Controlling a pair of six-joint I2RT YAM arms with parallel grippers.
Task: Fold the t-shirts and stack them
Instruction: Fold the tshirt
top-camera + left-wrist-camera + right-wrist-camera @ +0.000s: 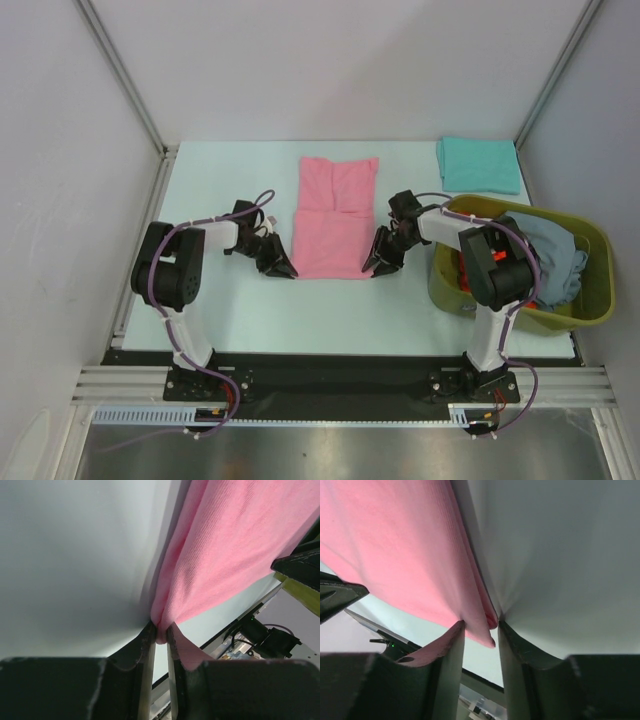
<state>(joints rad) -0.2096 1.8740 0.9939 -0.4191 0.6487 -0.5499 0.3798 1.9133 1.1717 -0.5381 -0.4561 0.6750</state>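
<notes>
We see our left hand (281, 267) pinching one near corner and right hand (376, 266) closing on the other near corner of the pink t-shirt (335, 215) on the bench (225, 180)

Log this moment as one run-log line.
left gripper: shut on pink t-shirt, near corner | right gripper: closing on other near corner | teal t-shirt: folded, far right

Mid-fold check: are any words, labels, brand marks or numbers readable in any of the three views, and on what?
None can be read.
The pink t-shirt, the teal t-shirt and the olive basket show no print or tag.
The left arm, the right arm and the rail carry no legible marking.
The wrist views show plain cloth and bare table.
</notes>
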